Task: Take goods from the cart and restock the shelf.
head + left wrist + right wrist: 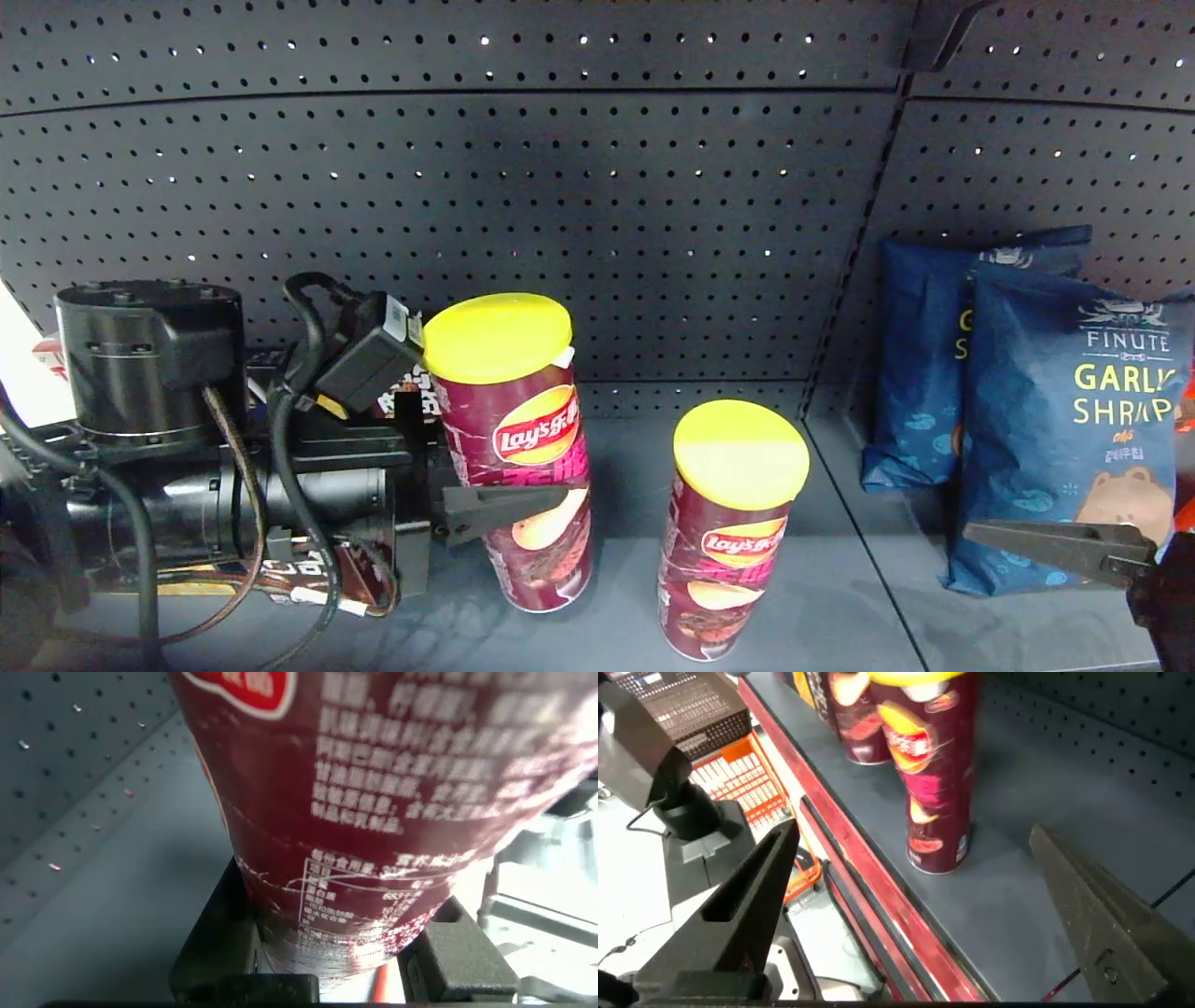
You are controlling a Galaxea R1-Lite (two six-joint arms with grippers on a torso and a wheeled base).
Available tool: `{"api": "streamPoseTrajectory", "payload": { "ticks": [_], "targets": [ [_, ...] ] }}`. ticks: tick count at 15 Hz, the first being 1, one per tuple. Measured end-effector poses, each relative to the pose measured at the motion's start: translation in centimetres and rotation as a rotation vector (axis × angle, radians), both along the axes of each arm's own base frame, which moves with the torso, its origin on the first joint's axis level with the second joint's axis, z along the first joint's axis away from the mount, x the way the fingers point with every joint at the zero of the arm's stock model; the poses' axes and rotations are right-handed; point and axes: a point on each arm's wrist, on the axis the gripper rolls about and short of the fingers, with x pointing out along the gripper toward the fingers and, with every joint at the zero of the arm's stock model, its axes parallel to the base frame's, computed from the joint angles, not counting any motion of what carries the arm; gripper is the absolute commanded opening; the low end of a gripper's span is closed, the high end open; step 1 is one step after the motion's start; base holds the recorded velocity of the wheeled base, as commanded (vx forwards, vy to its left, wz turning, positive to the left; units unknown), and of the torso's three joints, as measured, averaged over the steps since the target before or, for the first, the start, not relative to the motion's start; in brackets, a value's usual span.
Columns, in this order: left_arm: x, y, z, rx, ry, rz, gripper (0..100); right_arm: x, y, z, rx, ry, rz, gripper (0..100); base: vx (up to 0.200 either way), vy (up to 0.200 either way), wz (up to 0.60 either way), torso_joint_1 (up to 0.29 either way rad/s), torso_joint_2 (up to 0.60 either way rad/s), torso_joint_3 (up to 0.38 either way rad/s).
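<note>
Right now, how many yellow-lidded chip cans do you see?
2. The held can sits in the left gripper; the free can stands to its right. Others may be hidden.

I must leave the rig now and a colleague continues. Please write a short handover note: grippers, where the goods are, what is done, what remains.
Left gripper: shut on a chips can, low at the shelf, slightly tilted; I cannot tell whether its base rests down.
Right gripper: open, holding nothing, in front of the blue snack bags.
Done: a second chips can stands upright on the shelf, free of both grippers.
Left: set down and release the held can, then probably fetch more goods.
</note>
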Motion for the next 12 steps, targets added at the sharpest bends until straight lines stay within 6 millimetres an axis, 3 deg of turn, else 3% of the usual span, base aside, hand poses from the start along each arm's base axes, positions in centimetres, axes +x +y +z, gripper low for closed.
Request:
{"api": "streamPoseTrajectory", "payload": {
  "ticks": [9, 12],
  "targets": [
    [2.3, -1.0, -0.4, 0.057, -0.024, 0.082, 0, -0.7, -0.2, -0.9, -0.006, 0.015, 0.029, 100, 0.000, 0.000, 0.00, 0.000, 0.00, 0.000],
    [4.0, -1.8, -0.5, 0.066, -0.007, 0.091, 0, -0.6, -0.1, -0.8, -0.001, 0.016, 0.031, 100, 0.000, 0.000, 0.00, 0.000, 0.00, 0.000]
  ]
}}
